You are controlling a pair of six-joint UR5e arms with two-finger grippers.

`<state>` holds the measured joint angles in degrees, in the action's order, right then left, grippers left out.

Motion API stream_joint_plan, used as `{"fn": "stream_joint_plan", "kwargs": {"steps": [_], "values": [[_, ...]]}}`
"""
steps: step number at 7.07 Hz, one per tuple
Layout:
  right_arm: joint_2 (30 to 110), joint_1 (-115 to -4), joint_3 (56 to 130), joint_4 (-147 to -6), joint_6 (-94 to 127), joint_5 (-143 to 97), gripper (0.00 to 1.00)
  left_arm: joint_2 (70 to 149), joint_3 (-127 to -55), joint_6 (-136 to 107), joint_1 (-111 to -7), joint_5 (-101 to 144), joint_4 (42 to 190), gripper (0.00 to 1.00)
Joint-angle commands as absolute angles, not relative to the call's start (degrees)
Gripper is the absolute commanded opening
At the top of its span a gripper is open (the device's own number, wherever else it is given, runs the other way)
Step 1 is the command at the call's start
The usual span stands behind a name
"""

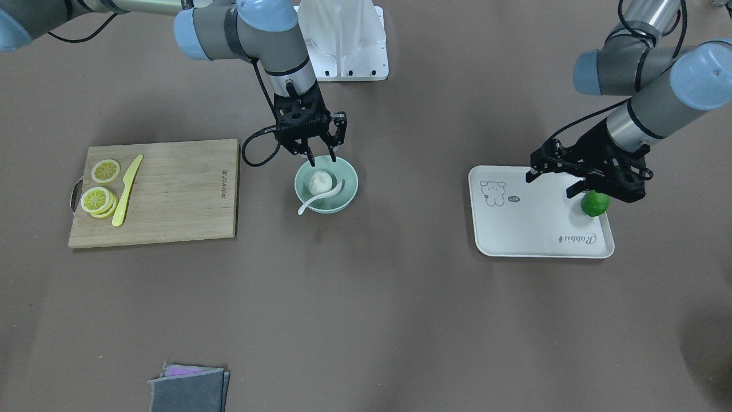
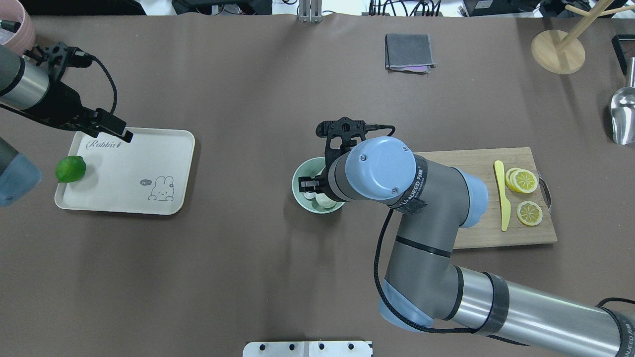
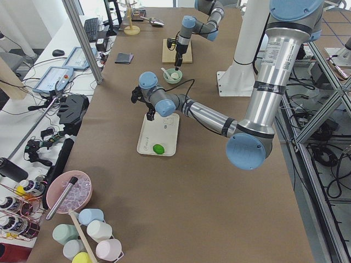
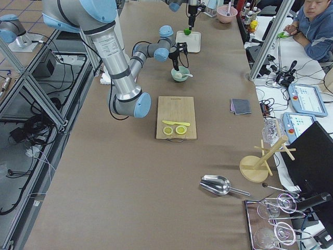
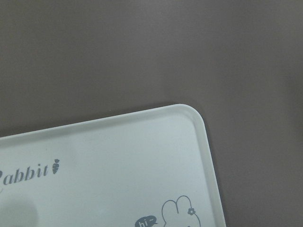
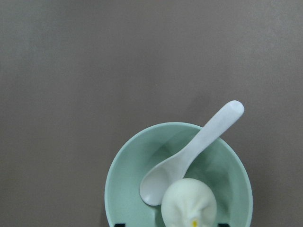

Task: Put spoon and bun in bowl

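Note:
The mint-green bowl (image 1: pixel 346 182) stands mid-table. The white bun (image 1: pixel 320 182) sits inside it, its yellow dot showing in the right wrist view (image 6: pixel 189 205). The white spoon (image 1: pixel 319 199) lies in the bowl next to the bun with its scoop inside and its handle over the rim; it also shows in the right wrist view (image 6: pixel 189 156). My right gripper (image 1: pixel 321 157) hangs open and empty just above the bowl's far edge. My left gripper (image 1: pixel 597 191) hovers over the tray, looks open and holds nothing.
A white rabbit tray (image 1: pixel 532 229) holds a green lime (image 1: pixel 596 207) at its corner. A wooden cutting board (image 1: pixel 171 189) carries lemon slices (image 1: pixel 100 197) and a yellow knife (image 1: pixel 127 191). A grey cloth (image 1: pixel 189 389) lies at the operators' edge.

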<state>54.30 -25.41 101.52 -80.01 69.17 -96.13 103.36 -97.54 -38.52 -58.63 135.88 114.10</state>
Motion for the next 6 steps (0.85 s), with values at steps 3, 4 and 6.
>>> {"fn": "stream_joint_plan", "kwargs": {"steps": [3,4,6], "values": [[72.1,-38.53,112.57,-82.79,56.32,-109.55,1.0,95.92,-97.65,-22.67,-69.21,135.35,110.32,0.98],[78.25,-44.07,114.07,-82.18,49.99,-114.65,1.0,95.54,-97.99,-14.67,-73.96,135.44,104.56,0.98],[86.09,-56.45,113.91,-82.26,33.31,-124.59,1.0,95.45,-97.82,-2.33,-79.34,135.7,95.92,0.98]]}}
